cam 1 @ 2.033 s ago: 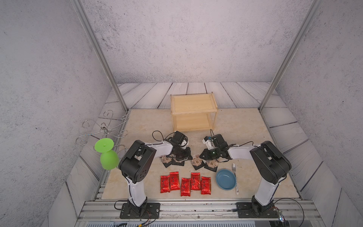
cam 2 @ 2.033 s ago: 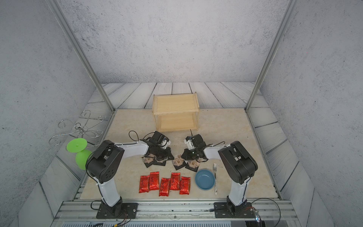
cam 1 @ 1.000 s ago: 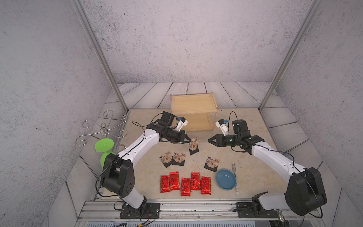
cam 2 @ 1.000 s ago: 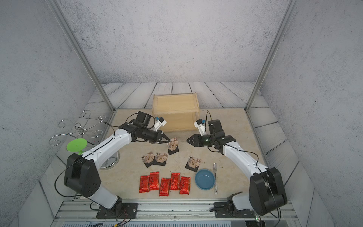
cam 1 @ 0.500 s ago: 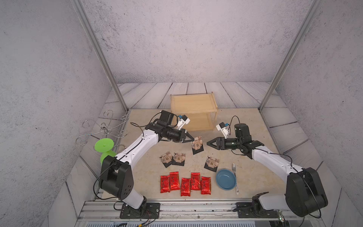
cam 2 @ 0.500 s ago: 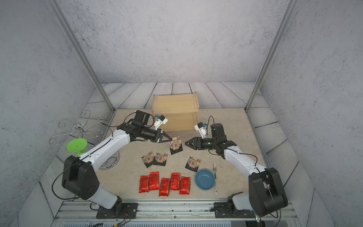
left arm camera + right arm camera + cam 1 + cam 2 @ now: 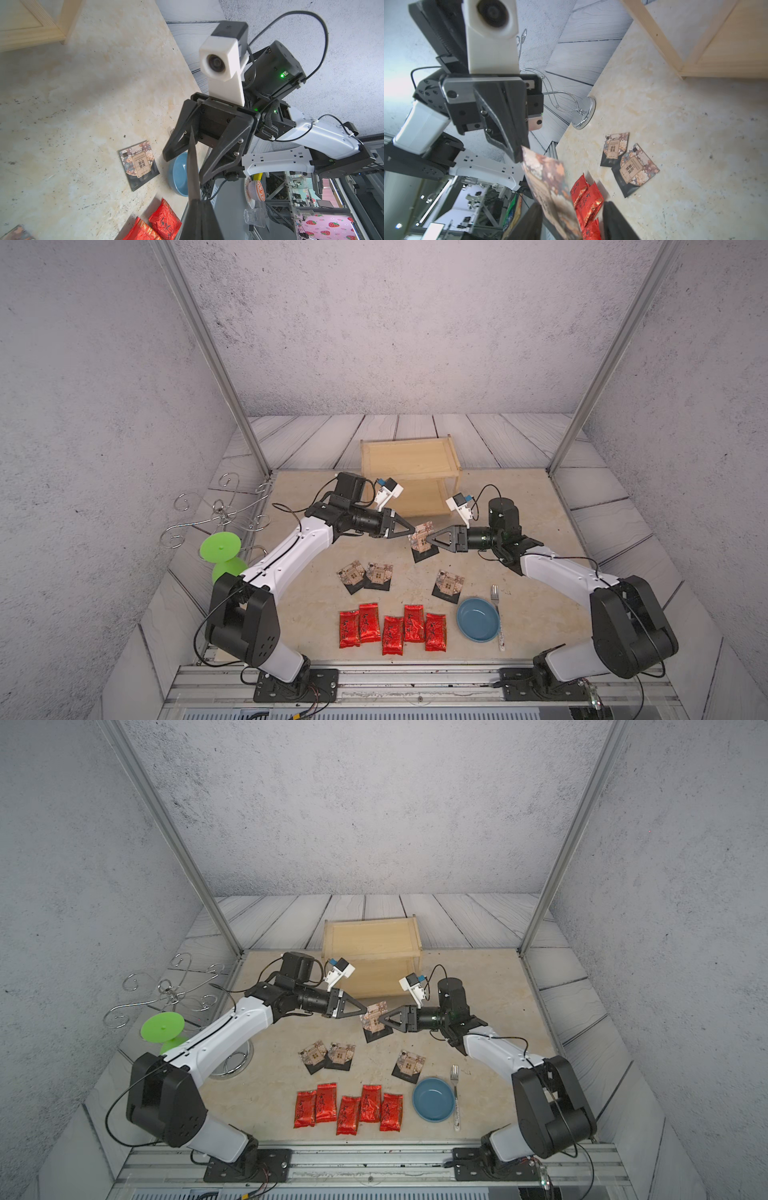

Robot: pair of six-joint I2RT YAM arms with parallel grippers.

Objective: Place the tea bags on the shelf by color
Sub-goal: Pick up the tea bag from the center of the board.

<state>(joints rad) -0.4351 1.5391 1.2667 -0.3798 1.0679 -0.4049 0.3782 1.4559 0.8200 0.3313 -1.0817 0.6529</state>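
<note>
My left gripper (image 7: pixel 412 530) is shut on the corner of a black tea bag (image 7: pixel 422 540) held upright in the air in front of the shelf (image 7: pixel 409 460). Facing it, my right gripper (image 7: pixel 432 540) stands open, its fingers either side of that bag's other edge. The right wrist view shows the bag (image 7: pixel 548 182) between my open right gripper's (image 7: pixel 571 207) fingers. Three black tea bags (image 7: pixel 352 574) (image 7: pixel 379 574) (image 7: pixel 448 585) lie flat on the table. Several red tea bags (image 7: pixel 392 628) lie in a row near the front edge. Both shelf tiers are bare.
A blue bowl (image 7: pixel 478 619) and a fork (image 7: pixel 496 614) lie at the front right beside the red row. A chrome wire stand (image 7: pixel 216 510) and a green plastic piece (image 7: pixel 220 549) stand at the left edge. Metal frame posts rise at the back corners.
The left gripper has carried the black tea bag up off the table. The right gripper has come in from the right and now has its open fingers around the bag's edge.
</note>
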